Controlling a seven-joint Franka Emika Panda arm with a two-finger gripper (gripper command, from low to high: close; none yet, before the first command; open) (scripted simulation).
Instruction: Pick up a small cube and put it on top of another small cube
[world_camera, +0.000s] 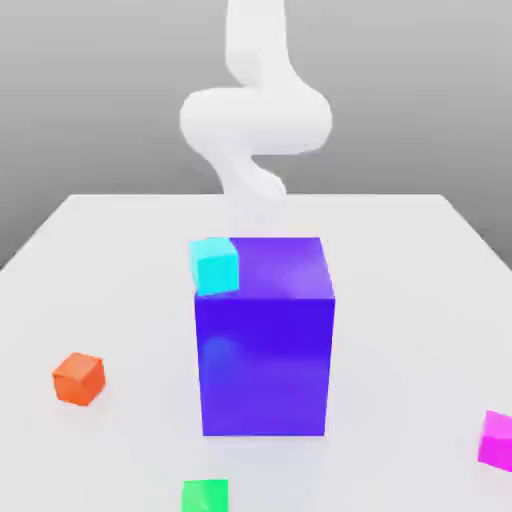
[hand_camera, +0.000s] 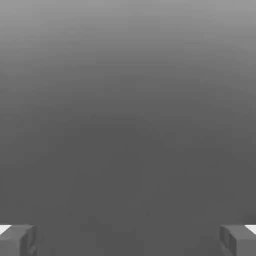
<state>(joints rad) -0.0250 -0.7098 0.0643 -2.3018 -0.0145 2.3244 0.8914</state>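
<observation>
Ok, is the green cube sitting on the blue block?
No, the green cube is on the table, apart from the blue block.

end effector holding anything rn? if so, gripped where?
Nothing held: the end effector is open, its fingers wide apart with nothing between them.

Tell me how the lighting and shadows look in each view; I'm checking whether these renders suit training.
Exterior view: bright and washed out, the white arm pale against the white table, shadows hardly visible, a faint lighter patch on the big blue block; hand view: dim grey, lighter toward one edge, with the gripper fingers dark grey.
</observation>
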